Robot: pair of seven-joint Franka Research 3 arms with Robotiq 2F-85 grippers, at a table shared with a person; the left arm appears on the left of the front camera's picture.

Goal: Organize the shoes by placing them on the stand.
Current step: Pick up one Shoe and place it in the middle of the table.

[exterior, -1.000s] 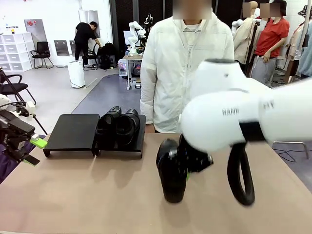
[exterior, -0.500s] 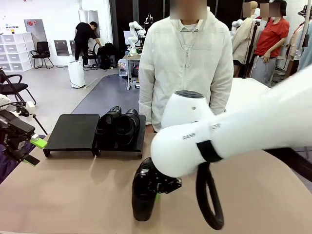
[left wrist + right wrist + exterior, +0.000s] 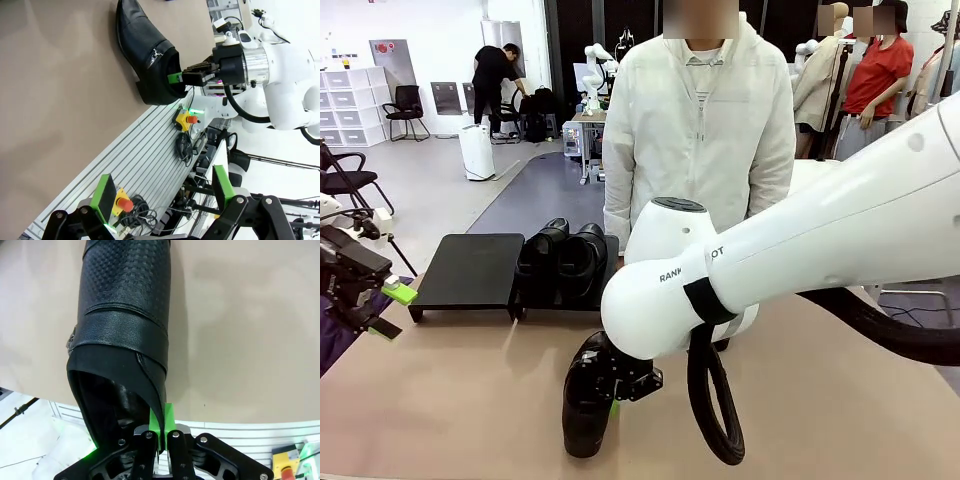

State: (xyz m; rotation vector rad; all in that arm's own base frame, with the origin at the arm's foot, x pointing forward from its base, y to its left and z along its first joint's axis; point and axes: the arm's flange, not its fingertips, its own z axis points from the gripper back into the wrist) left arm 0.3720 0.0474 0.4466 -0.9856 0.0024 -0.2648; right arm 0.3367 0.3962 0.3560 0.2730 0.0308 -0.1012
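Note:
My right gripper is shut on the heel rim of a black glossy shoe, low over the table near its front edge. The right wrist view shows its fingers pinching that rim, with the shoe pointing away over the table. From the left wrist, the shoe and right gripper lie ahead. Two shoes stand side by side on the right panel of the stand; the left panel is bare. My left gripper stays open at the table's left edge, its pads wide apart.
A person in a white jacket stands at the far side, behind the stand's right end. My right arm's big white links cross the table's middle and right. A black cable loop hangs under the arm.
My right arm has carried the shoe from the table's middle toward the left and nearer the front edge. The left arm and the stand's shoes have not moved.

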